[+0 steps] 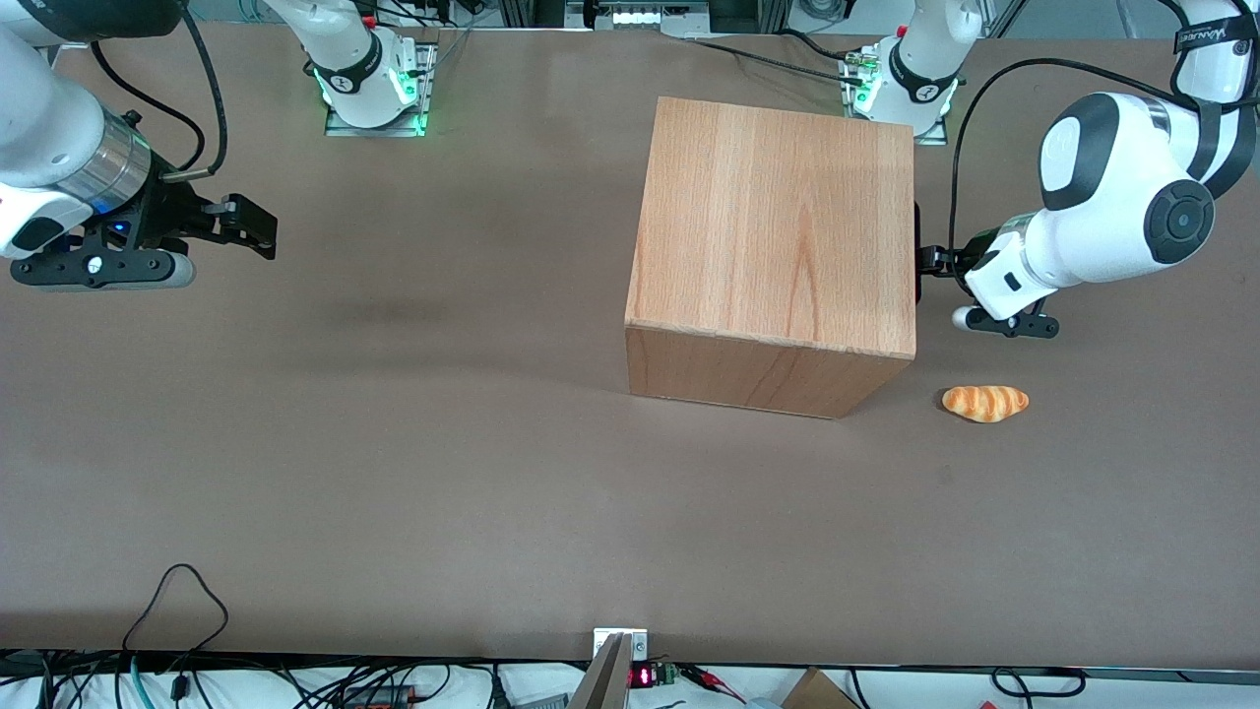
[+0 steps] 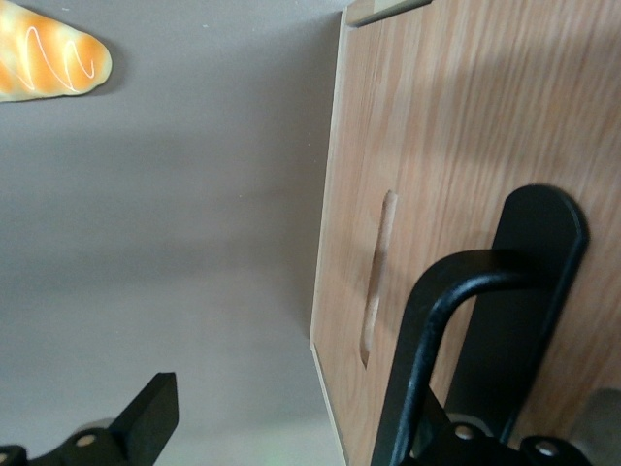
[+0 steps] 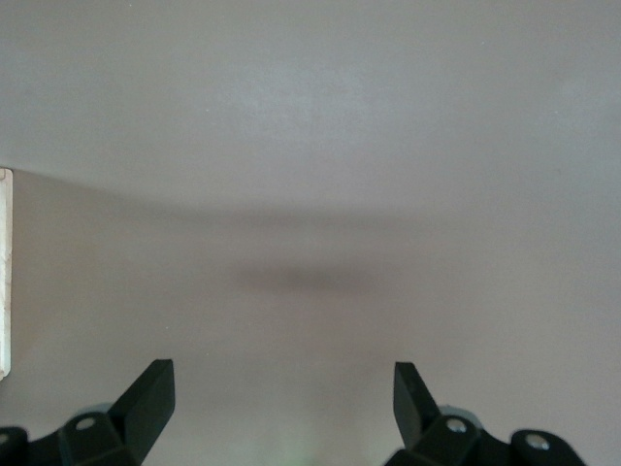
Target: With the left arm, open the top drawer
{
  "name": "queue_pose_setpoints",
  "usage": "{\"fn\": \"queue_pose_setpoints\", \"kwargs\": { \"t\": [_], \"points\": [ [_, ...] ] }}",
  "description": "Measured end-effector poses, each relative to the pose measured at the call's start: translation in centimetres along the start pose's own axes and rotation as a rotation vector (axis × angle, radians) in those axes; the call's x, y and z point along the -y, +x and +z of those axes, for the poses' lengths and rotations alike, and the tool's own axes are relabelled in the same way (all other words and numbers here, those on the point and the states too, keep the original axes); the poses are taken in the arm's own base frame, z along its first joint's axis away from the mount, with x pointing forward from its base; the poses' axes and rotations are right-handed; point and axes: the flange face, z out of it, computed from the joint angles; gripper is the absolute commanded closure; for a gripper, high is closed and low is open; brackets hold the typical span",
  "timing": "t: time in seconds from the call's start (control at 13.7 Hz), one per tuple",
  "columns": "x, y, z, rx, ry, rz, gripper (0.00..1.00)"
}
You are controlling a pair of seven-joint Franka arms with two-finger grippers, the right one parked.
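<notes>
On the brown surface (image 1: 394, 473), front view:
Cabinet: big wood box (image 1: 778, 246) mid-surface, toward working arm's end.
Left arm: white arm (image 1: 1102, 207) beside cabinet; end effector (image 1: 935, 261) right at cabinet's drawer side.
Bread roll: orange roll (image 1: 985, 403) nearer camera than end effector, near cabinet.

Left wrist view:
Top drawer: flat wood front (image 2: 466, 194) flush w/ cabinet, closed; black bar handle (image 2: 456, 320) on it.
End effector: wide apart; one finger (image 2: 146, 417) over bare surface, other hidden by handle.
Bread roll: roll (image 2: 49, 63) well apart from drawer.
</notes>
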Motion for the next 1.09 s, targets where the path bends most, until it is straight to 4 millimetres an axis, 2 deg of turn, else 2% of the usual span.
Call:
{"fn": "queue_pose_setpoints", "kwargs": {
  "t": [0.44,0.8,1.09],
  "points": [
    [0.8,0.1,-0.3,-0.009,0.019,0.007,0.00],
    [2.8,0.0,-1.0,-0.021,0.048,-0.003,0.00],
    [5.4,0.0,-1.9,-0.034,0.077,-0.026,0.00]
  ]
}}
